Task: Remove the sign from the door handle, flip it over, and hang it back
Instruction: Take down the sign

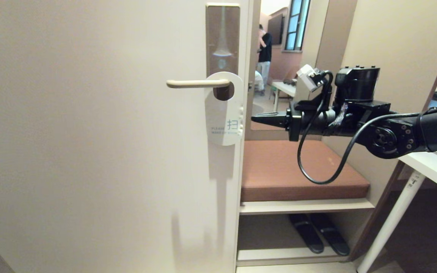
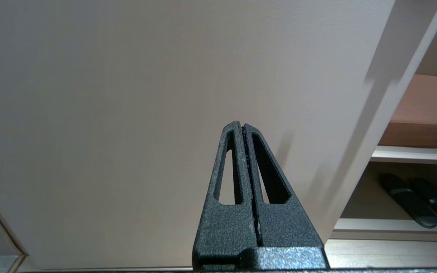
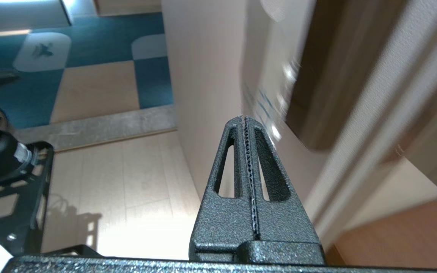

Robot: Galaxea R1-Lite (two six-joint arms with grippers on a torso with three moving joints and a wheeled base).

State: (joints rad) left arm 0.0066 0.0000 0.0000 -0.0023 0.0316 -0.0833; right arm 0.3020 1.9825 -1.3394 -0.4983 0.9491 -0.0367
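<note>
Jaws closed, right gripper hovers beside the sign.

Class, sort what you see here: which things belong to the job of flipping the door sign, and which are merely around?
Belongs to the job:
- the sign, white face out, hanging on the door handle
- the right gripper, shut, beside the sign, not touching it

Merely around:
- the left gripper, shut, low by the door
- brown cushion
- dark slippers on the shelf below
- a person in the far room
</note>
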